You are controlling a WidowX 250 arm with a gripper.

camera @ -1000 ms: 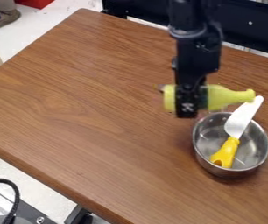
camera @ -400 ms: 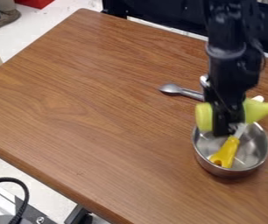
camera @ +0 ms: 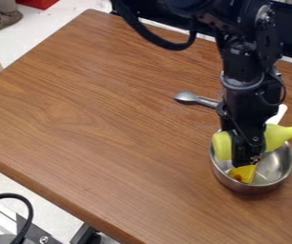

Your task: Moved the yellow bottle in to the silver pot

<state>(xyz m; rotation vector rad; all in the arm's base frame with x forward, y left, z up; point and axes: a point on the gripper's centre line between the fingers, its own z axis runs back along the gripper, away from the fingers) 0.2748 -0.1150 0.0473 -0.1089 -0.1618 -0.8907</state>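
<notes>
Gripping the yellow bottle [camera: 276, 136] by its middle, your black gripper [camera: 248, 160], closed only to the bottle's width, holds it sideways over the silver pot [camera: 250, 188], presumably so you can lower it onto the yellow-handled knife [camera: 246, 171].

I can read no text, label, brand, number or sign on me or on anything around me.
</notes>
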